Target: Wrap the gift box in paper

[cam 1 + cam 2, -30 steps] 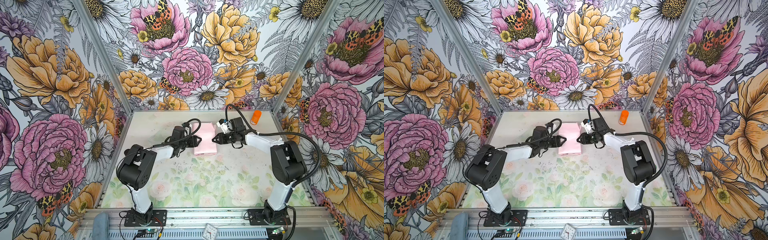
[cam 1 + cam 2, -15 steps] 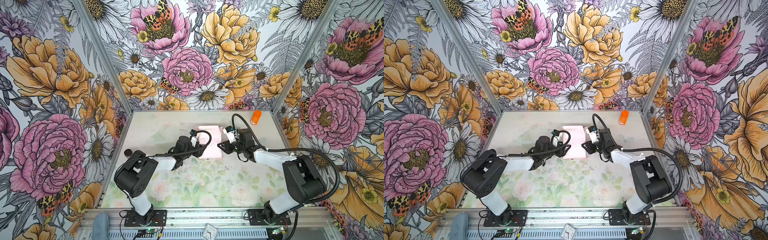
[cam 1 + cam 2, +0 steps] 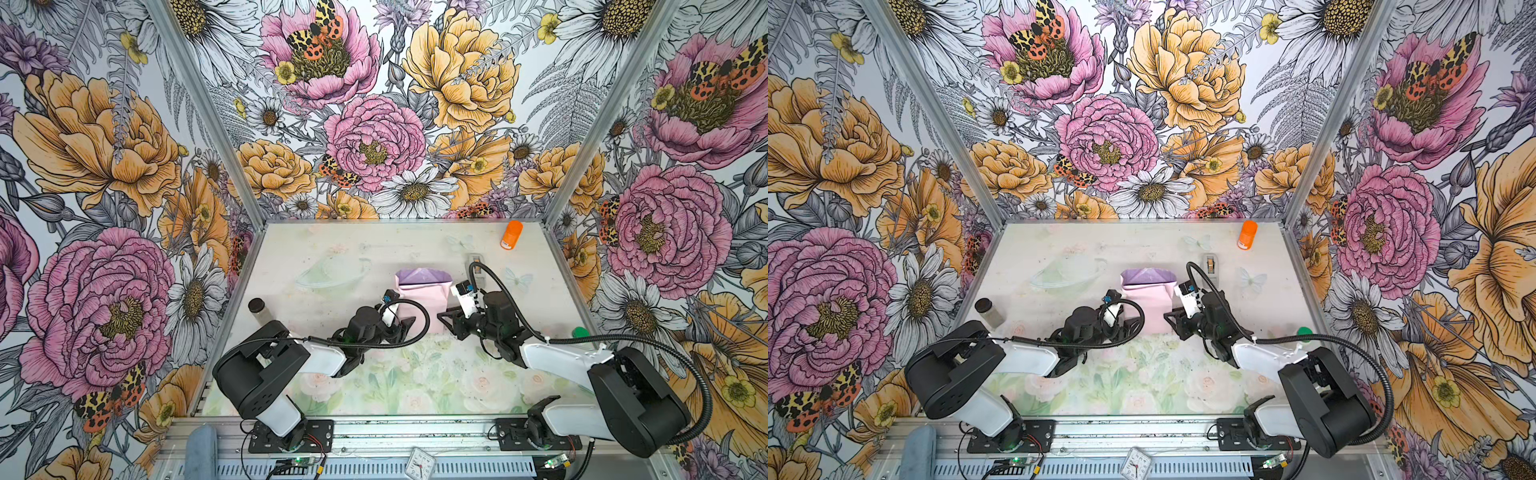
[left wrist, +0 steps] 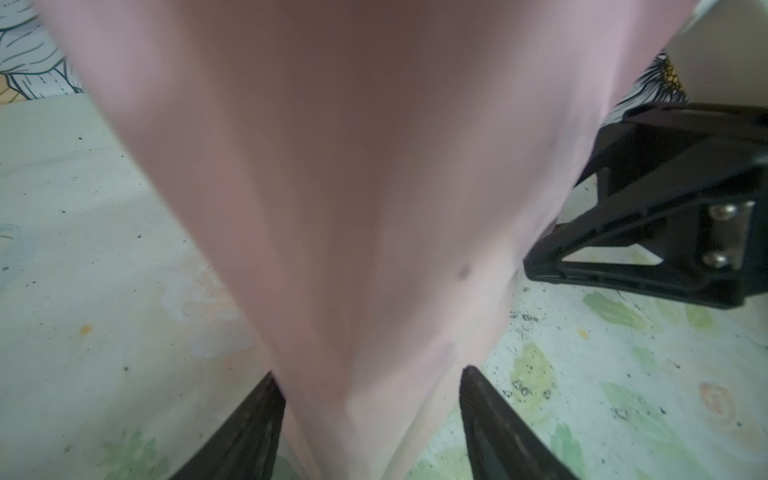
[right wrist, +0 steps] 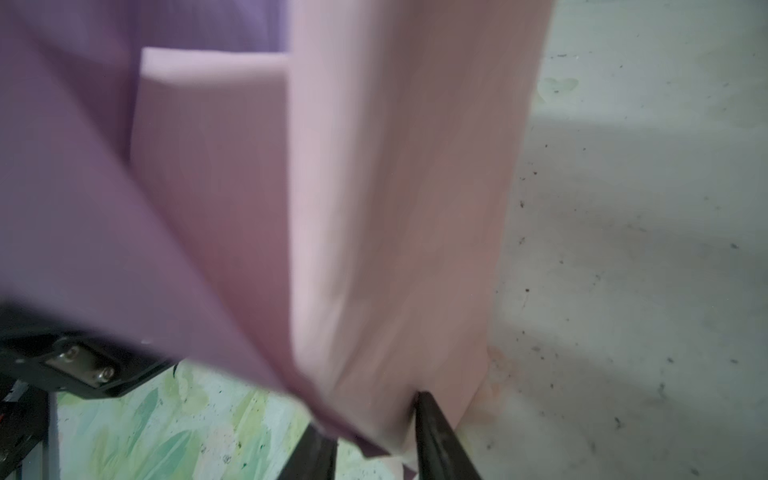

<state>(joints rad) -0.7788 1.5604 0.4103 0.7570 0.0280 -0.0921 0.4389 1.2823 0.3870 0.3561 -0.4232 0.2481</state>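
The paper (image 3: 424,301) lies mid-table in both top views, pale pink face up, with a lilac fold (image 3: 1147,276) at its far end. The gift box is hidden under it. My left gripper (image 3: 405,325) is at the sheet's near left corner. In the left wrist view its jaws stand wide open (image 4: 372,399) around a loose pink fold (image 4: 365,249) that does not fill the gap. My right gripper (image 3: 448,322) is at the near right corner. In the right wrist view its jaws (image 5: 376,424) are narrowly apart, and only a paper corner (image 5: 374,374) dips between them.
Behind the right arm stands a grey tape dispenser (image 3: 478,266), and an orange bottle (image 3: 512,235) stands at the back right. A dark-capped jar (image 3: 258,309) stands by the left wall. A green object (image 3: 579,331) sits at the right edge.
Both arms drew back toward the front, pulling the pink flap with them, and the lilac fold now shows behind. Both pairs of jaws have widened.
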